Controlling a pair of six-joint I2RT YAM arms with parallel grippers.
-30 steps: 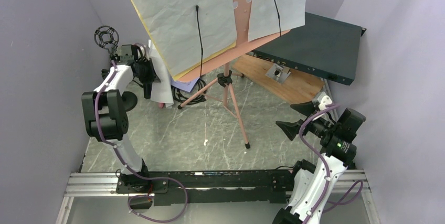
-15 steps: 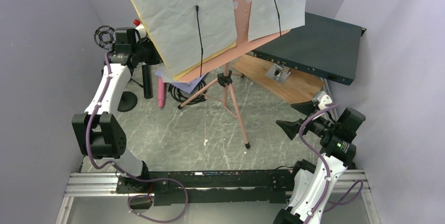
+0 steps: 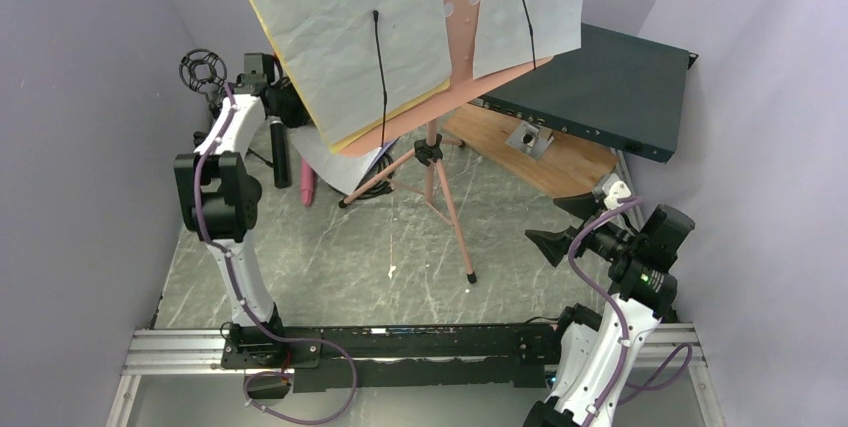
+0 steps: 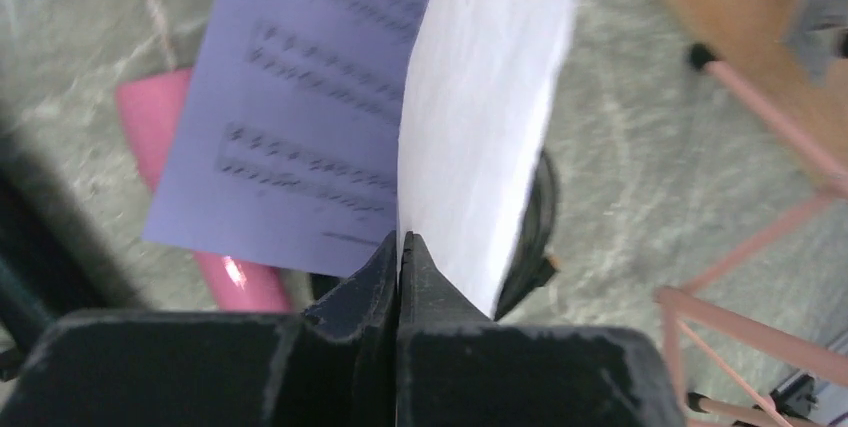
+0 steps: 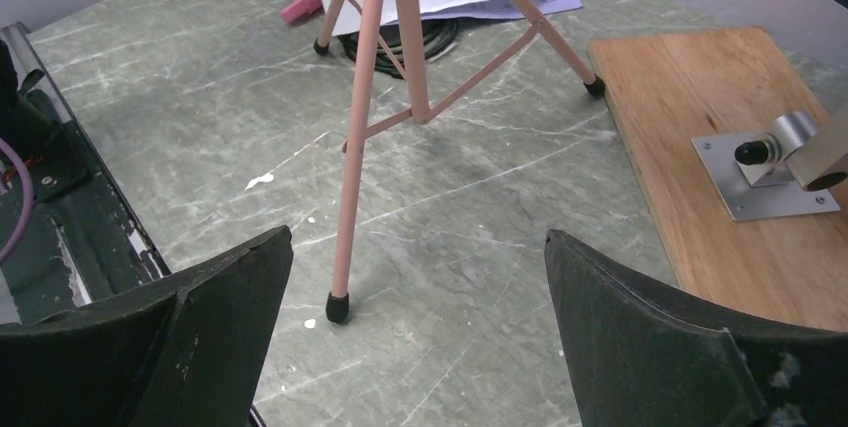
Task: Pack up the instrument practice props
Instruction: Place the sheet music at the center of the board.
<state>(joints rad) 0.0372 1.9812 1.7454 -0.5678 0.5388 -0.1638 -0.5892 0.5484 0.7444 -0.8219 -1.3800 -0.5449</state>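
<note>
The left gripper (image 4: 400,247) is closed on the edge of a white page (image 4: 480,117), left of the stand (image 3: 437,177). The right gripper (image 5: 418,239) is wide open, right of the stand, with bare floor (image 5: 480,197) between them.

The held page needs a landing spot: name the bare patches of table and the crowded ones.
Bare: marble between tripod legs, left arm and near rail; also right of the legs up to the wooden board. Crowded: back left, with microphones, cable coil and pages.

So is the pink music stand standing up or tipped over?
Upright. The music stand rests on its spread tripod legs, sheet-music pages on top.
</note>
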